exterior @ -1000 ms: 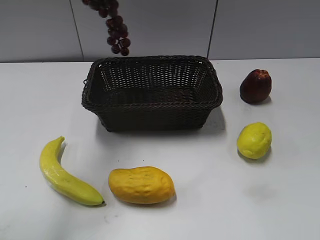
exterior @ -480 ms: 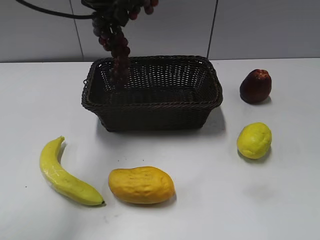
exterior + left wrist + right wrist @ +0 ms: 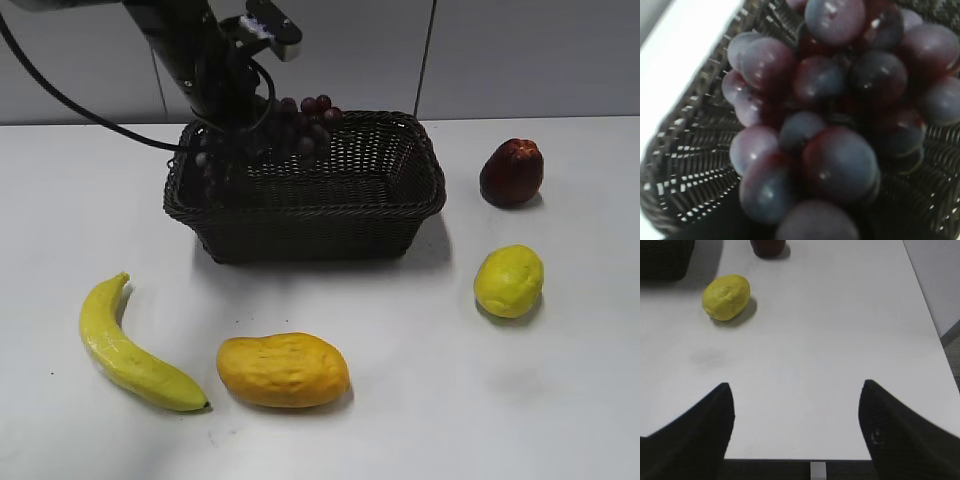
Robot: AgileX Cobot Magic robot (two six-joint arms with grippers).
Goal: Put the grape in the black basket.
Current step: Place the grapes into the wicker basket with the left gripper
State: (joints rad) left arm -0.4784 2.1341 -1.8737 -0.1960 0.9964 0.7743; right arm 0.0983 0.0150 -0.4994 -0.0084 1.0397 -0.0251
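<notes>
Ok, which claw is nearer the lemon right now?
Right. The right claw hovers open over bare table with the lemon just ahead; the left arm is across at the black basket, holding the grape.

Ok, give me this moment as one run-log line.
phase: lowering | left gripper: holds grapes over basket, left end | right gripper: open, idle over table | release: pending

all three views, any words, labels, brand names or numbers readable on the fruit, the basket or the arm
None: no text can be read in any view.
The grape, the black basket, the banana, the mango, the lemon and the dark red fruit bear no label.
The left arm shows no legible marking.
</notes>
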